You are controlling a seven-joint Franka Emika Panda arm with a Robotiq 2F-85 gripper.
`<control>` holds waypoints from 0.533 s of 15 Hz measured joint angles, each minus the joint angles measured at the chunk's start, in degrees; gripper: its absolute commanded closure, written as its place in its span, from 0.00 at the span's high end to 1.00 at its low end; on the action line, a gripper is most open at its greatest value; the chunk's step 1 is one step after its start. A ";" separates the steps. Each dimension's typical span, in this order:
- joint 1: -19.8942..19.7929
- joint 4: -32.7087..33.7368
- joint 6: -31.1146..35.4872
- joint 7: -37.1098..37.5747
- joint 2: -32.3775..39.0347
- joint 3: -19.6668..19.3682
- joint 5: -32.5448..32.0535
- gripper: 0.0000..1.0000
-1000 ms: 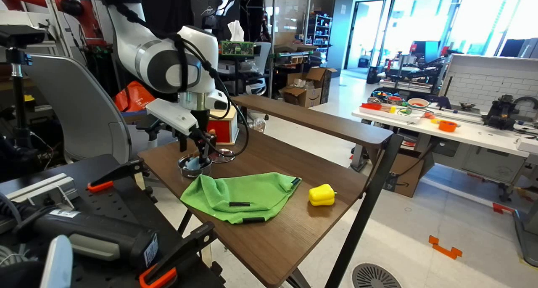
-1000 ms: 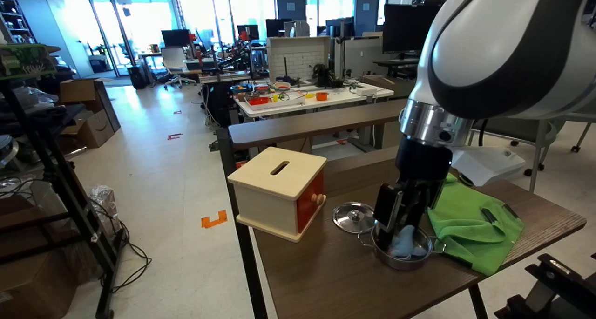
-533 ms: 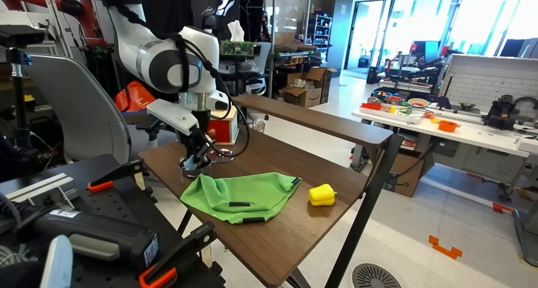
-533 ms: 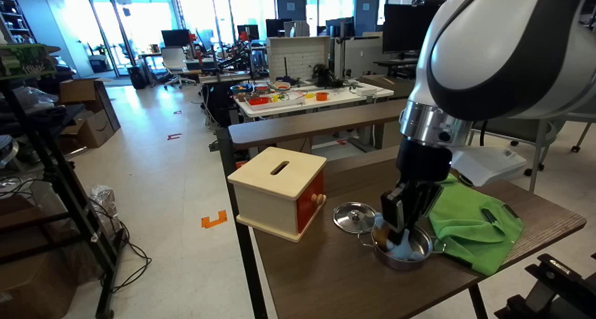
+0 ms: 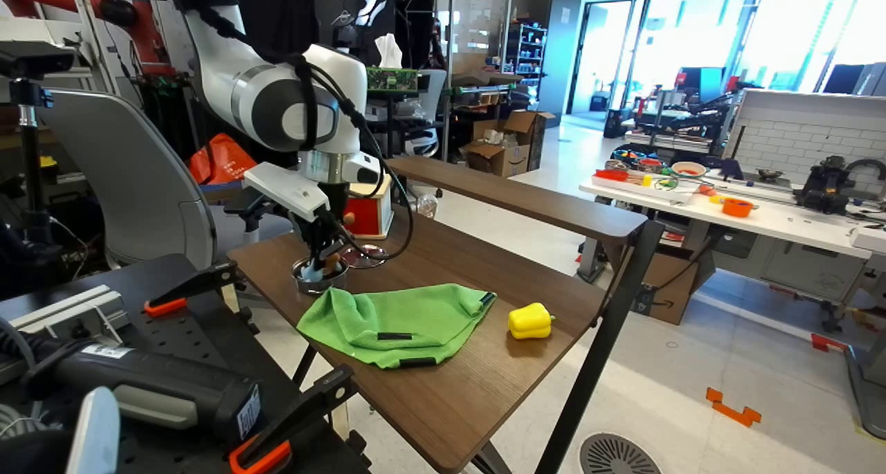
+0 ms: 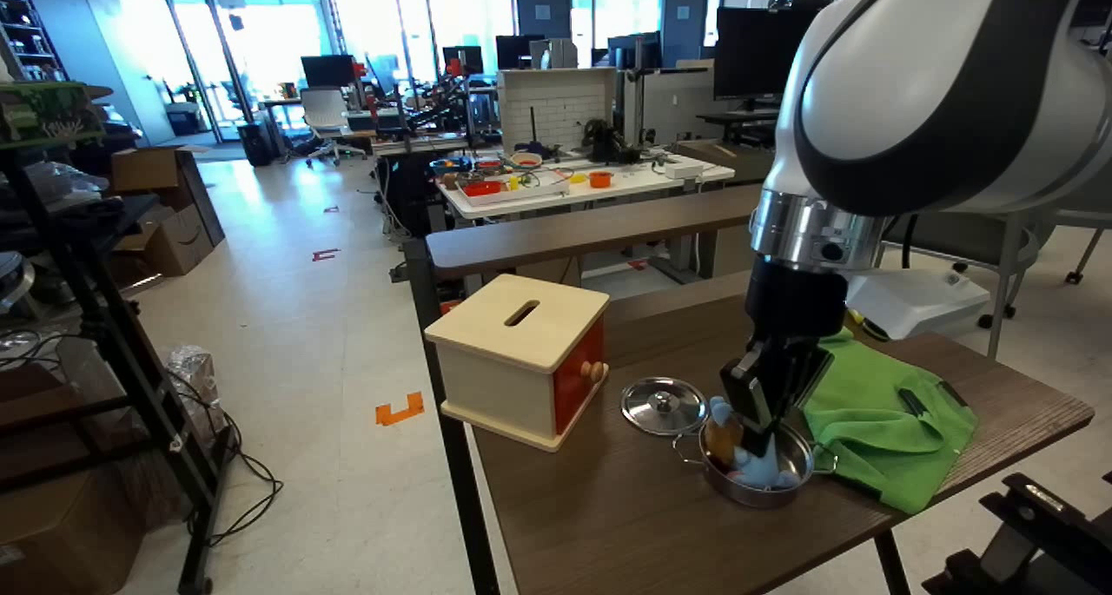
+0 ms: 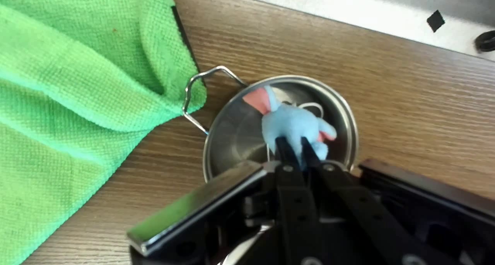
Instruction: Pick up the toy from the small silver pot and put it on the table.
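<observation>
- Progress: likely past the grasp, short of the lift-out
- Already off: lid, lying just beside pot
- Gripper: closed on toy, pinching blue body between near-touching tips
- Toy's place: inside pot; cannot tell whether clear of the bottom
- Left to do: lift out, carry aside, lower onto table, release

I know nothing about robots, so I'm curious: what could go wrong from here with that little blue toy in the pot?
The gripper pinches the soft toy between its fingertips, so it might slip free. The toy is at least partly inside the pot, so it could snag the rim. One handle overlaps the green cloth in the wrist view, so a shifting pot may drag it.
</observation>
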 measured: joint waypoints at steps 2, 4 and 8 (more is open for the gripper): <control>0.42 -0.30 -3.41 0.00 -1.49 0.10 -0.53 0.01; 0.86 -1.36 -7.51 0.00 -4.45 0.58 -0.76 0.01; 1.07 -3.49 -10.12 0.52 -12.04 0.67 -0.76 0.01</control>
